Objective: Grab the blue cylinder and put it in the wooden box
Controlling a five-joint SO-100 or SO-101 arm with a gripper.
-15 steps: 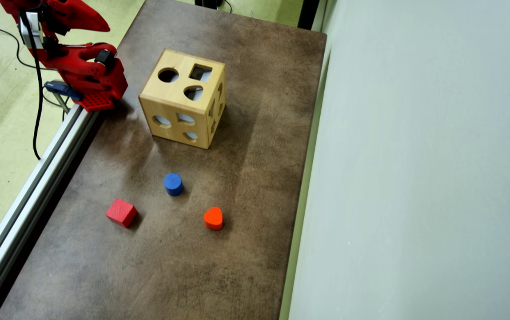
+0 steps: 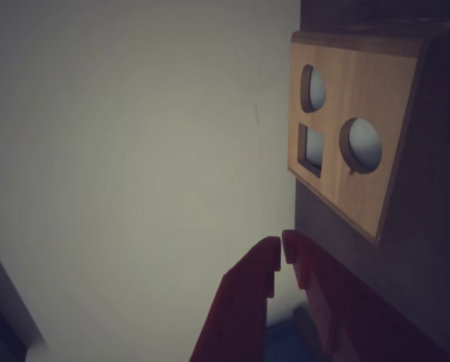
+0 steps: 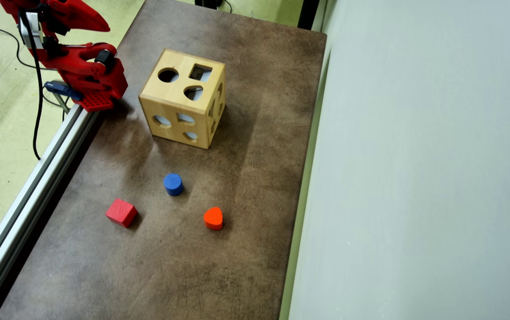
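The blue cylinder (image 3: 173, 184) stands upright on the brown table (image 3: 246, 186), in front of the wooden box (image 3: 166, 95) in the overhead view. The box has round, square and heart-like holes; one face of it also shows at the right of the wrist view (image 2: 375, 83). My red gripper (image 3: 107, 28) is folded back at the table's top left corner, well away from the cylinder. In the wrist view its jaws (image 2: 282, 253) are closed tip to tip with nothing between the tips. The cylinder does not show in the wrist view.
A red cube (image 3: 121, 212) lies left of the cylinder and an orange heart piece (image 3: 213, 218) lies to its right. An aluminium rail (image 3: 28, 191) runs along the table's left edge. A pale wall (image 3: 415, 178) borders the right edge. A blue clamp (image 3: 61, 89) sits by the arm's base.
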